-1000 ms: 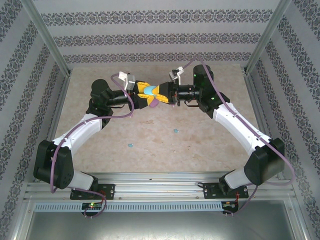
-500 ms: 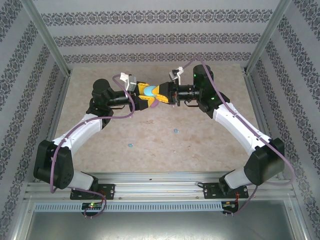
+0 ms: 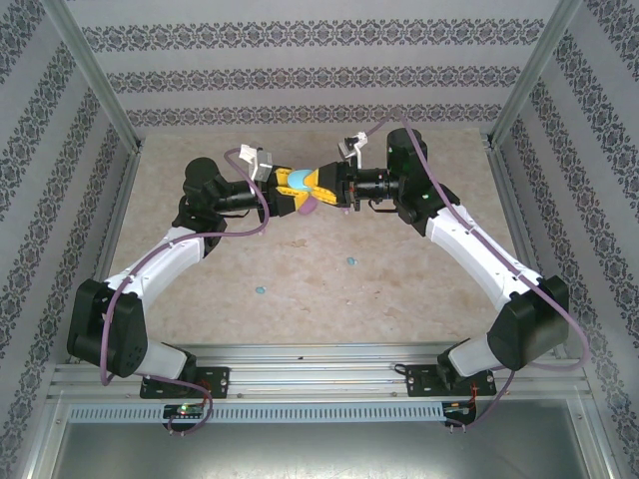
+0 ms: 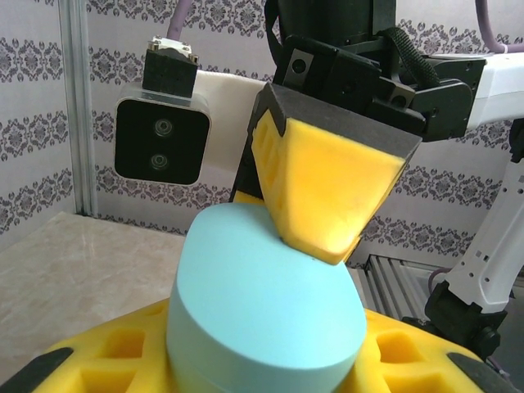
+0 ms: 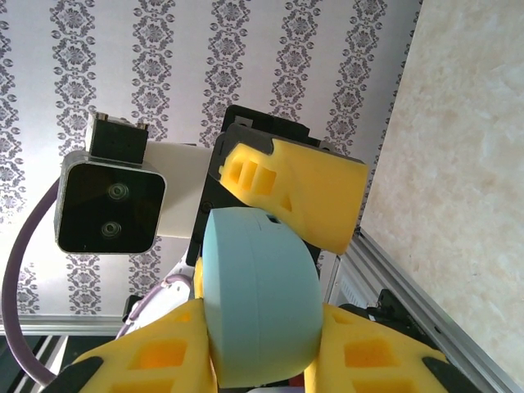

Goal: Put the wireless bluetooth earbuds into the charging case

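Now, your left gripper clamps cyan case between yellow fingers, mid-air over far part of table; your right gripper meets it head-on, its fingers pinching same case crosswise; earbud lies loose on table, well apart from case, toward arm bases; second earbud nearer left arm, also loose.

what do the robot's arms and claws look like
The left arm and right arm have white links between bulky black joints, a purple cable looped along each. The left claw and right claw have black-backed yellow wedge fingers with square cut-outs, and a white-cased black-faced camera beside each.
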You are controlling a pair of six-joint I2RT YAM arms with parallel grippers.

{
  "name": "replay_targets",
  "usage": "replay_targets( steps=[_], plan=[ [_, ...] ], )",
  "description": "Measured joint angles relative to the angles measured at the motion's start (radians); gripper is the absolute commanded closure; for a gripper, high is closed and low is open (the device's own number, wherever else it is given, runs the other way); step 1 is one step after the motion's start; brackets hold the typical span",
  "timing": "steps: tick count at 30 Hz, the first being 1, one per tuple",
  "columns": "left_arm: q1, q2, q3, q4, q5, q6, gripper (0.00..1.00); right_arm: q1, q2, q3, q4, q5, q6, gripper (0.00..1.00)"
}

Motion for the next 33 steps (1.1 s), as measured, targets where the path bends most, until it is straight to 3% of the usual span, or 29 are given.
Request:
replay_targets(
  steps=[3, 6, 13, 25, 33],
  plan=[
    [0.000, 0.001, 0.000, 0.010, 0.002, -0.019, 0.74, 0.000, -0.003, 0.000, -0.004, -0.002, -0.013, 0.48],
    [0.000, 0.001, 0.000, 0.030, 0.003, -0.035, 0.75, -0.013, -0.009, 0.000, -0.014, -0.005, -0.038, 0.38],
    [0.000, 0.001, 0.004, 0.031, 0.019, -0.097, 0.77, -0.058, -0.096, 0.011, -0.058, 0.014, -0.198, 0.35],
    [0.000, -0.072, 0.056, -0.040, 0.098, -0.169, 0.77, 0.083, -0.137, 0.204, -0.384, 0.083, -0.931, 0.26],
    [0.002, -0.094, 0.056, -0.095, 0.117, -0.209, 0.77, 0.094, -0.137, 0.237, -0.459, 0.118, -1.151, 0.21]
  ],
)
